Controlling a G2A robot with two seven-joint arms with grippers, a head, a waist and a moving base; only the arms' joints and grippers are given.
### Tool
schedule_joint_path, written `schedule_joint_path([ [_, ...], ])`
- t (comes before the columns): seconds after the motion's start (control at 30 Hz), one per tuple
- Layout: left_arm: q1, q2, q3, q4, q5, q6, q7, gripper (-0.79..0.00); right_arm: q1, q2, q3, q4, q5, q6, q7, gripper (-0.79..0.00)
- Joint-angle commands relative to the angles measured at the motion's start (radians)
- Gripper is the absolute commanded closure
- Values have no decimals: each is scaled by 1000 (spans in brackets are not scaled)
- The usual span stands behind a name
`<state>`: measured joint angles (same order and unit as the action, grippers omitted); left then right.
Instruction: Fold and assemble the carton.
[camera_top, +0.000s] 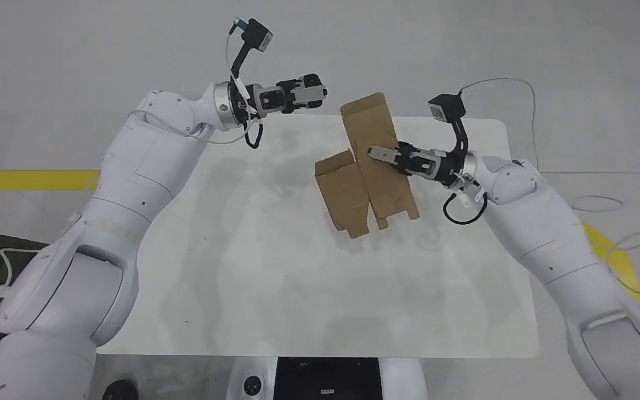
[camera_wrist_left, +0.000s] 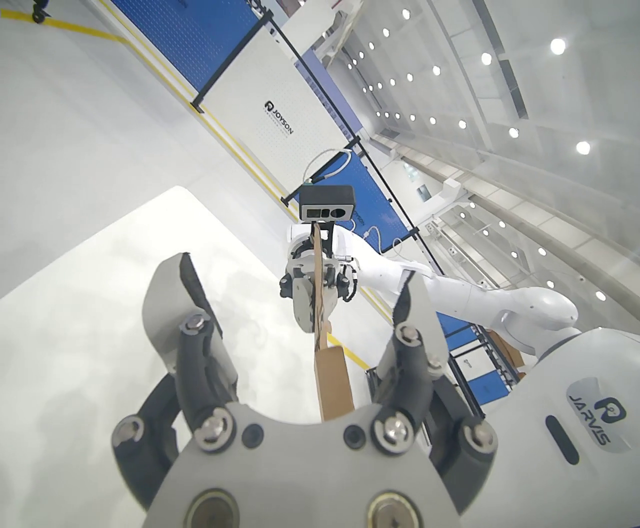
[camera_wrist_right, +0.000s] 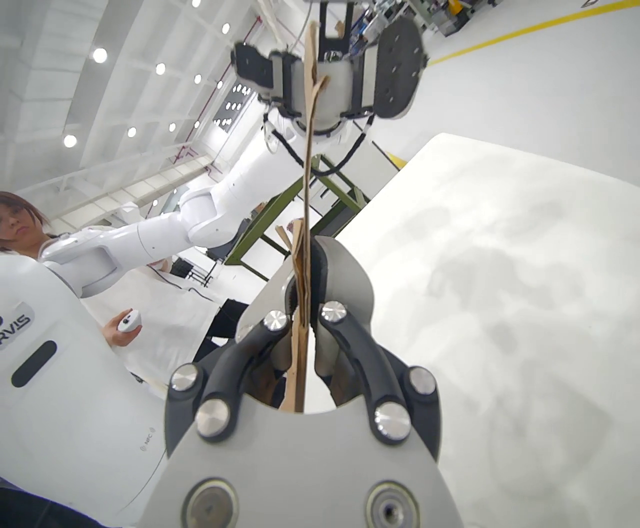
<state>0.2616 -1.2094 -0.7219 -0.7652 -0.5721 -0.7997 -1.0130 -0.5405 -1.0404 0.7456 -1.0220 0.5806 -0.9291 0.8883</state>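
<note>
Over the white table (camera_top: 250, 280), in its far half and a little right of the middle, hangs the carton (camera_top: 365, 165): a flattened sheet of brown cardboard with its broad face turned up. One long panel runs from far to near, a shorter section juts to the left, and small flaps sit at the near end. Whether those near flaps touch the tabletop I cannot tell.

On the carton's right side, the right gripper (camera_top: 378, 154) comes in from the right and pinches the long panel. In the right wrist view (camera_wrist_right: 304, 280) its two fingers are pressed together on the cardboard (camera_wrist_right: 306, 200), one on each face, with the sheet seen edge-on and the table (camera_wrist_right: 500, 250) beside it.

Farther off and to the left, by the table's far edge, the left gripper (camera_top: 318, 92) sits near the carton's far end with a gap between them. Its fingers are spread wide (camera_wrist_left: 297, 272) and hold nothing.

The carton stands between the two grippers. From the left wrist the sheet (camera_wrist_left: 334, 385) cuts edge-on across the right gripper (camera_wrist_left: 315, 295), and from the right wrist it cuts across the middle of the left gripper (camera_wrist_right: 320, 75).

On the grey floor at far left lies a yellow line (camera_top: 40, 180), and a thin cable (camera_top: 520, 100) loops beyond the table's far right corner.
</note>
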Motion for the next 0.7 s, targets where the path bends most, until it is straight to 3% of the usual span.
schedule_joint_path([
  [0.0, 8, -3, -3, 7, 0, 2, 11, -785, 6, -5, 9, 35, 10, 17, -28, 0],
  [0.4, 78, -25, 6, -72, 17, 24, 27, -785, -11, -45, 47, 40, -139, 164, -410, 0],
  [0.67, 89, -43, 10, -49, 47, 50, 50, -785, -26, -67, 68, 5, -177, 200, -509, 0],
])
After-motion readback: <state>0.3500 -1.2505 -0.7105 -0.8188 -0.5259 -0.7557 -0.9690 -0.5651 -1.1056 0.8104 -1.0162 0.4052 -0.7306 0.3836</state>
